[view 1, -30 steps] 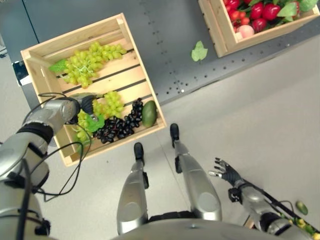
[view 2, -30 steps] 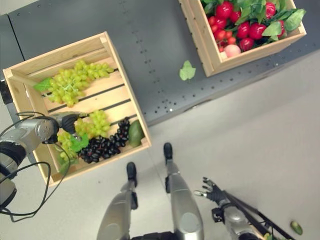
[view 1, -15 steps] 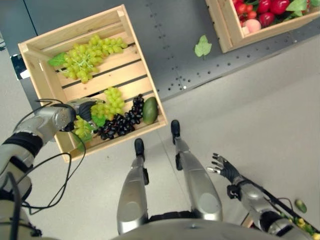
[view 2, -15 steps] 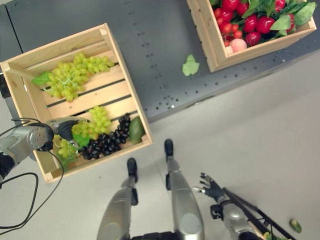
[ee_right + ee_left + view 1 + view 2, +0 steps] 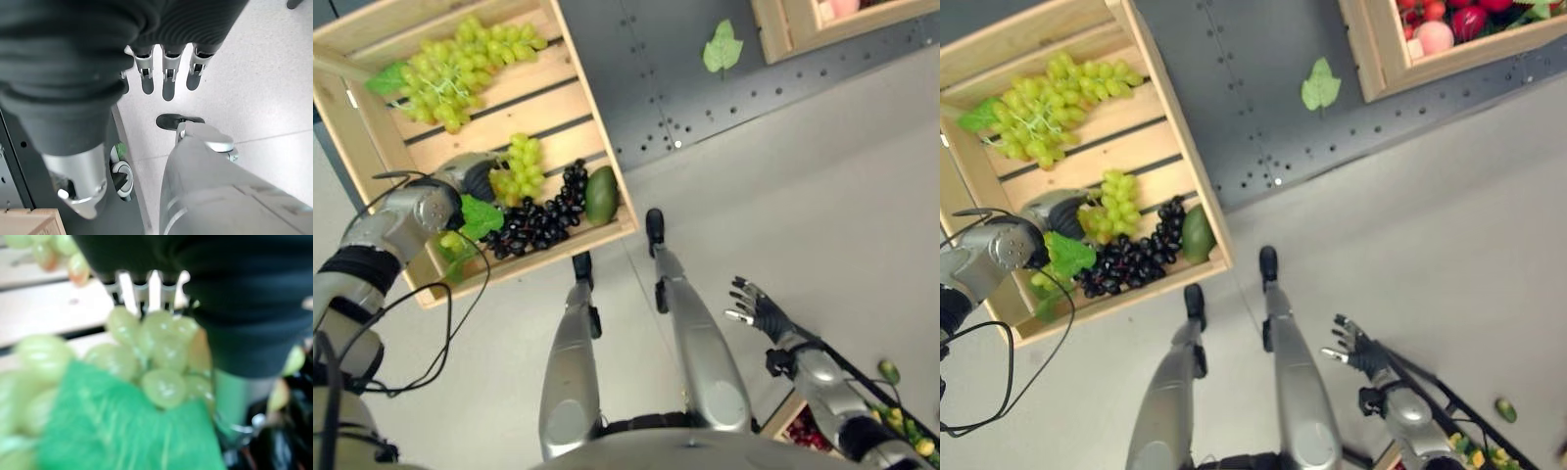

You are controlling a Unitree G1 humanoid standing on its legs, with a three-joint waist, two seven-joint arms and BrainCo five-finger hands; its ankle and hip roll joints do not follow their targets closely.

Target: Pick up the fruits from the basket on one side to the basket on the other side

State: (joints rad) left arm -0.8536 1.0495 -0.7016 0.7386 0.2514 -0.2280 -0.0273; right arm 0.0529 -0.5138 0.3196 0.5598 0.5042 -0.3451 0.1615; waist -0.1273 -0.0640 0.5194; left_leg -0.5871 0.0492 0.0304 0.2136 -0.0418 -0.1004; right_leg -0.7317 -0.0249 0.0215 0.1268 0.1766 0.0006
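Crate point(image 5: 570, 93) of pale wood sits at my left on the dark platform point(image 5: 656, 78), the biggest thing before me, and it holds 2 bunches of green grapes, 1 of black grapes point(image 5: 533, 217) and a green mango point(image 5: 600, 194) against its near wall. A second crate point(image 5: 1381, 54) with red fruit stands well apart on the same platform, with a loose leaf point(image 5: 722, 49) lying between the 2. My left hand point(image 5: 475, 176) is inside the first crate, pressed against the nearer green bunch point(image 5: 519, 166); in my left wrist view my fingers point(image 5: 146, 286) are spread over those grapes point(image 5: 156, 352), so I judge I am not yet clenched on the bunch, and it looks not yet clear of the slats. My right hand point(image 5: 756, 308) hangs low by my side, fingers spread and empty. I take this as the pick-up step. Next I would need to clench on the bunch and lift it straight up past the crate wall, keeping the stem and its leaf point(image 5: 480, 217) from snagging the black grapes, then carry it across to the other crate.
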